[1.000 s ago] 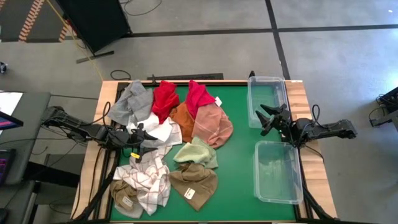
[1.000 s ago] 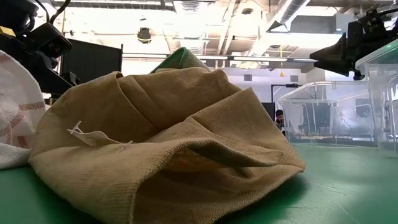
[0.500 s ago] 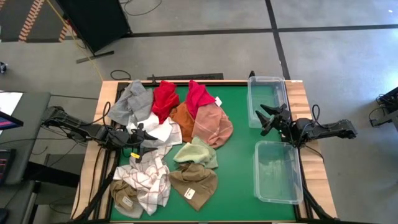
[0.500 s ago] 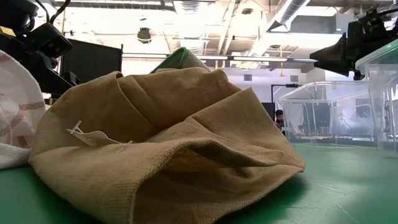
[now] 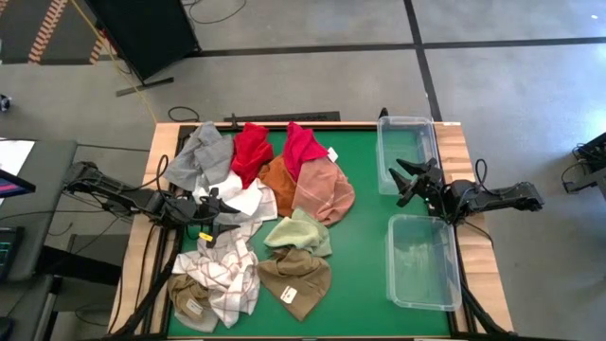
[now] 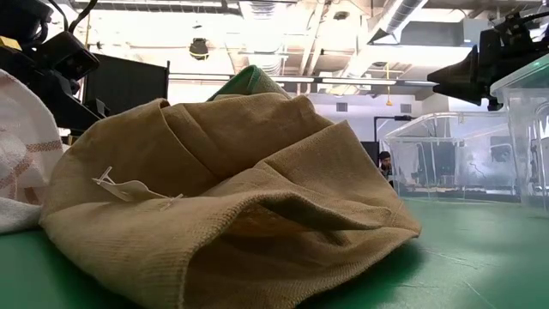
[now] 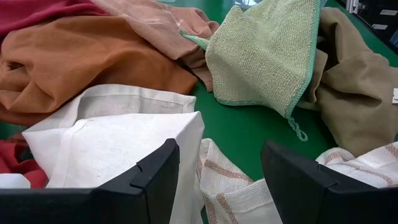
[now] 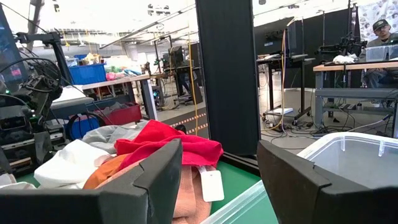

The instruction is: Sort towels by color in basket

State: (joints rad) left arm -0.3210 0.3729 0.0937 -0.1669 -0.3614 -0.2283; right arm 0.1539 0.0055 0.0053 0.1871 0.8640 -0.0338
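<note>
crumpled towels (image 5: 256,223) — heaped, table's left half

Crumpled tan-brown cloth towel (image 6: 232,206) fills the low view, hiding the pile beyond; white checked towel (image 6: 21,154) cut off.

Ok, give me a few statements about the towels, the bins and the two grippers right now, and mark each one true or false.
1. Both clear bins hold no towels. True.
2. The left gripper is shut on the white towel. False: it is open over that towel's edge, gripping nothing.
3. The pale green towel lies between the pink towel and the tan-brown towel. True.
4. The right gripper holds a red towel. False: it is open and empty, between the two bins; the red towel lies in the pile.
5. The grey towel is in the bin at the table's far end. False: it lies on the green table, at the pile's far left.
</note>
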